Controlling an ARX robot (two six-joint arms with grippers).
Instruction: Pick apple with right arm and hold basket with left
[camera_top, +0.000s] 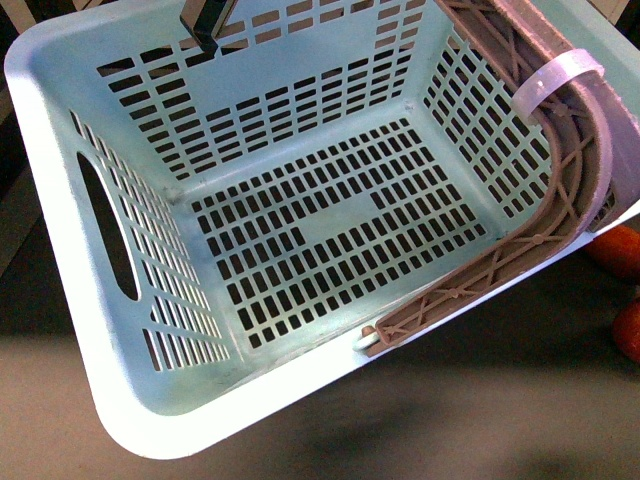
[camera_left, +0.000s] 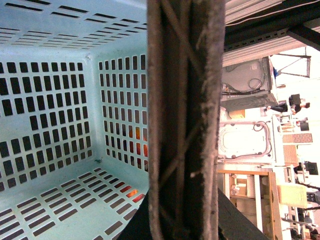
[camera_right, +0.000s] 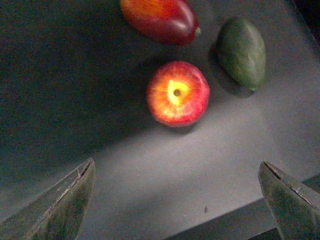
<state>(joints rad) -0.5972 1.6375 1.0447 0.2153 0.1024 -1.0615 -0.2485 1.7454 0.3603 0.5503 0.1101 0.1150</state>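
Dark grey tabletop (camera_right: 100, 165) — on it apple (camera_right: 177, 93), w/ red-orange oval fruit (camera_right: 160, 20) & dark green fruit (camera_right: 241, 52) just beside

The apple (camera_right: 177, 93) is flanked by a red fruit (camera_right: 160, 19) and a green fruit (camera_right: 242, 52). Toward the right gripper (camera_right: 176, 164), the table (camera_right: 125, 165) is left bare.

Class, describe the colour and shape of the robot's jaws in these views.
The right gripper has two dark greenish-grey jaws, wedge-shaped, tapering to points, with thin pale edges. Of the left gripper a long, curved brown jaw with criss-cross ribs and a narrow black glossy piece show. No cables or markings visible.
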